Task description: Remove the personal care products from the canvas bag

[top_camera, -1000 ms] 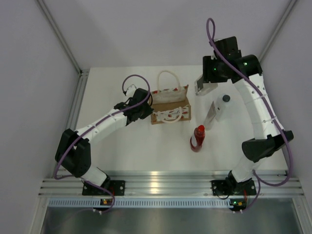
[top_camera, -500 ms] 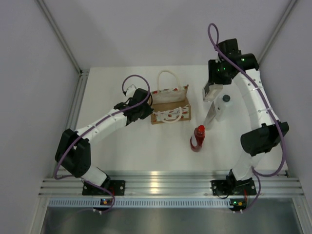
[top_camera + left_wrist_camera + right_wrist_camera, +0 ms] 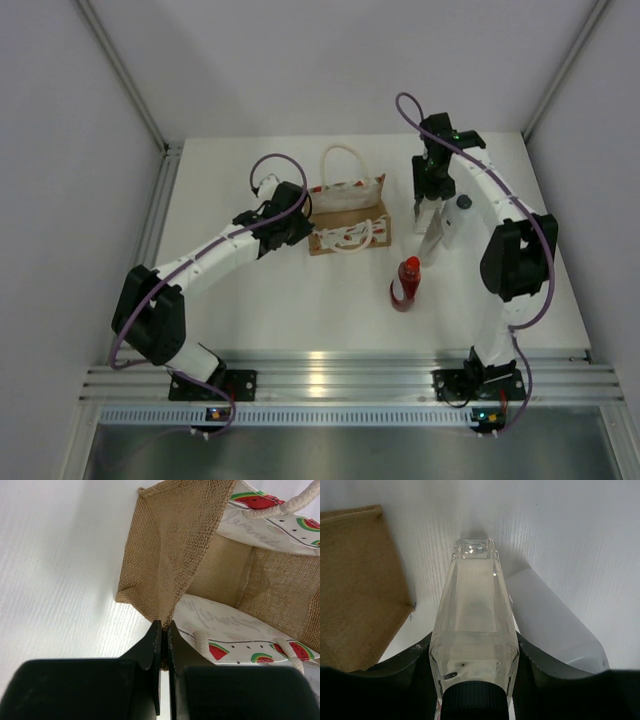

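White surface (image 3: 250, 300) with a tan bag (image 3: 347, 200) standing open near the middle of the far edge. The left claw (image 3: 164, 630) is pinched closed on the bag's left rim. The right claw (image 3: 474, 647) grips a clear bottle (image 3: 472, 600) near its dark cap, outside the bag and toward the right edge, just beside a white bottle (image 3: 458, 222). A red bottle (image 3: 405, 283) stands closer to the near edge.

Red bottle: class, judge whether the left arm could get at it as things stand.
Probably not yet: the left fingers are shut on the canvas bag's wall; the red bottle itself stands unblocked.
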You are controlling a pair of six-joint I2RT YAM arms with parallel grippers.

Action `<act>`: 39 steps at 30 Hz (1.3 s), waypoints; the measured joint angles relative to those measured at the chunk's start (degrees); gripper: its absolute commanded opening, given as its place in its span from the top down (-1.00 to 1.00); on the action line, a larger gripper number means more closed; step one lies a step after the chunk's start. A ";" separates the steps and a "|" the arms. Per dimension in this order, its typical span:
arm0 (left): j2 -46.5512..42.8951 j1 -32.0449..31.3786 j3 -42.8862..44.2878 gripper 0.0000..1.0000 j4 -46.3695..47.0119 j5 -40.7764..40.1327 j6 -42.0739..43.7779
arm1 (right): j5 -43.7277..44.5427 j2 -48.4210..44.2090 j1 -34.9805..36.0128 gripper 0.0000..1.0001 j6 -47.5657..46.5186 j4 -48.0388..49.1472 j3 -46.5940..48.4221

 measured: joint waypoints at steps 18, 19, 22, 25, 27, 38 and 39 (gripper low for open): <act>-1.09 0.07 -0.02 -0.15 -0.83 -0.04 3.10 | 1.31 1.25 0.02 -0.40 0.44 6.80 -3.61; -1.20 0.07 0.00 -0.25 -1.03 -0.07 3.58 | 1.31 1.11 0.02 -0.41 0.46 6.80 -3.61; -1.75 0.11 0.00 -0.46 -1.46 -0.07 4.09 | 1.33 -0.35 0.02 -0.47 0.46 6.84 -3.61; -2.51 0.11 0.02 -0.59 -1.77 -0.04 4.57 | 1.18 -2.99 0.02 -0.50 0.46 6.86 -3.56; -3.32 0.11 0.07 -0.66 -1.97 -0.02 5.29 | 0.96 -5.44 0.02 -0.63 0.50 6.88 -3.50; -10.91 0.11 6.23 -0.97 -3.96 0.61 16.13 | 0.68 -22.62 0.57 -0.99 0.79 8.13 -4.55; -11.87 0.11 7.23 -0.97 -4.63 0.15 17.35 | 0.81 -24.41 0.70 -0.99 0.79 8.41 -5.33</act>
